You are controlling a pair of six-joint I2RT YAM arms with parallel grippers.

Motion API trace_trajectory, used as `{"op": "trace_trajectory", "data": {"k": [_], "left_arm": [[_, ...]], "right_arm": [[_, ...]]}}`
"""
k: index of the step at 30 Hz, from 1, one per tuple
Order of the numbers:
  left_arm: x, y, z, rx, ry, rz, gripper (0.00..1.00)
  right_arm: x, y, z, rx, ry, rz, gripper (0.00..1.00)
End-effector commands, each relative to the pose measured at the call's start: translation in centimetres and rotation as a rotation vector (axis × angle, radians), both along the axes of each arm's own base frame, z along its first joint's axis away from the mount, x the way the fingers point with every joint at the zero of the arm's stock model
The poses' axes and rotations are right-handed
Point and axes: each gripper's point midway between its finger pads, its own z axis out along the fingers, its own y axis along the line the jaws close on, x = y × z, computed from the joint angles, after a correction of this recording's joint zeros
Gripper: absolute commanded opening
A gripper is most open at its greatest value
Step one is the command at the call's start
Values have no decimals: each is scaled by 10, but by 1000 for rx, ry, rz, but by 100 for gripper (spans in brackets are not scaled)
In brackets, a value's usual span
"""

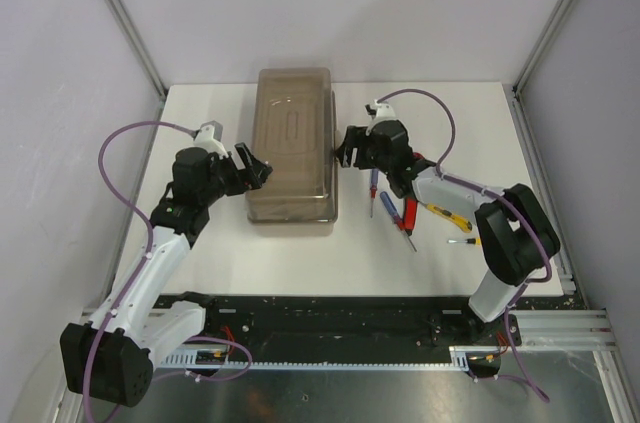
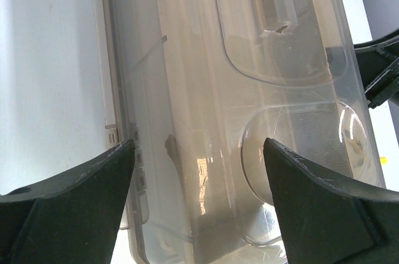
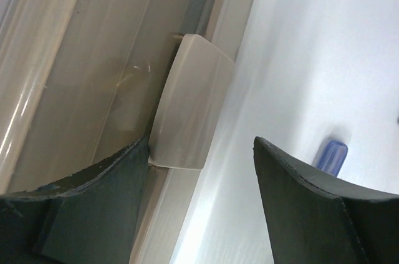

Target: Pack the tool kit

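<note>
The toolbox's point(image 1: 292, 143) latch point(image 3: 187, 105) sits inside the spread right end effector point(image 1: 347, 150), which should pry it up gently while the left end effector point(image 1: 262, 165), also spread, braces the opposite side.

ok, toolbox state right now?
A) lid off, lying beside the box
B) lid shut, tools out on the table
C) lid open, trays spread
B: the smoky lid sits flat on the toolbox, the latch lies flat against its side, and the screwdrivers lie on the table beside it.
</note>
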Motion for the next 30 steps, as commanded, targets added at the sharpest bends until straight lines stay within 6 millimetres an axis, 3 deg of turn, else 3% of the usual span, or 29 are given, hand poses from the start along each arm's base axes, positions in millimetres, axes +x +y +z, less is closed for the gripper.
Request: {"op": "trace_trajectory", "data": {"k": [1, 6, 11, 20, 30], "left_arm": [[-5, 9, -13, 70, 32, 14, 88], [-5, 18, -15, 93, 37, 61, 86], [-3, 21, -14, 107, 36, 71, 86], [-3, 17, -10, 96, 31, 50, 87], [-4, 17, -9, 95, 26, 46, 87]], "right_arm": [[6, -30, 8, -128, -33, -124, 72], [10, -51, 20, -149, -53, -190, 72], [10, -55, 28, -144, -61, -196, 72], [-22, -11, 24, -146, -105, 158, 71], [-29, 6, 16, -156, -130, 235, 65]]}}
